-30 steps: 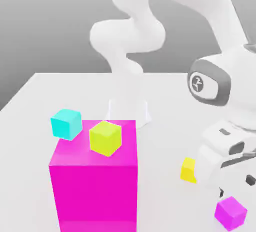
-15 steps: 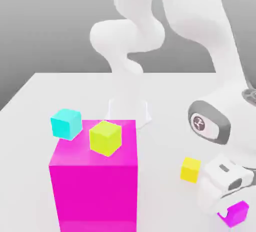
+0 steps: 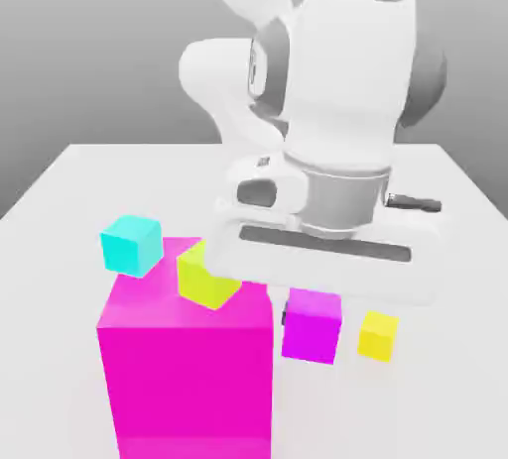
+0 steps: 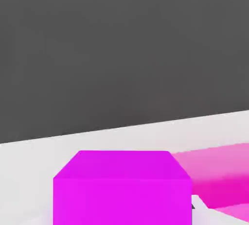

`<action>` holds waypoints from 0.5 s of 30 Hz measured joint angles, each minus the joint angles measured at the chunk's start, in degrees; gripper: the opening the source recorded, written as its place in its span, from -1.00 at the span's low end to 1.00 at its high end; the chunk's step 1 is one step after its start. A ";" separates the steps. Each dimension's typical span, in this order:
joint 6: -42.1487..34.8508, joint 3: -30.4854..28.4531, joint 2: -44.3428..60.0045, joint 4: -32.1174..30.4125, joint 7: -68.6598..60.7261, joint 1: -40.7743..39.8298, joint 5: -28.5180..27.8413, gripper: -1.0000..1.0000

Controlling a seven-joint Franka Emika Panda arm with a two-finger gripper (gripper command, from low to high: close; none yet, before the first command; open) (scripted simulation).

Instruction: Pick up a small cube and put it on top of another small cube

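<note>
Transport step: the tool point(image 3: 312, 323) grips the magenta cube point(image 3: 312, 326). Next, raise and align it above the cyan cube point(image 3: 132, 246), avoiding the yellow-green cube point(image 3: 203, 277).

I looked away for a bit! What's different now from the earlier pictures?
The small plain magenta cube was taken hold of by the white gripper. It went up and over toward the exterior view's left, and is now next to the big magenta block in that view. The cyan cube, both yellow cubes and the big block stayed put.
</note>
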 joint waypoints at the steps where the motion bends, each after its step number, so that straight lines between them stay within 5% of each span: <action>1: -1.76 -0.69 -2.05 -0.37 0.35 -0.82 0.49 -1.00; 10: -17.73 -9.58 -18.78 -3.59 2.73 -9.07 5.94 -1.00; 14: -11.63 -10.64 -15.61 -8.13 2.57 -9.98 6.62 -1.00; 15: -9.72 -10.70 -14.78 -9.29 2.53 -10.03 6.66 1.00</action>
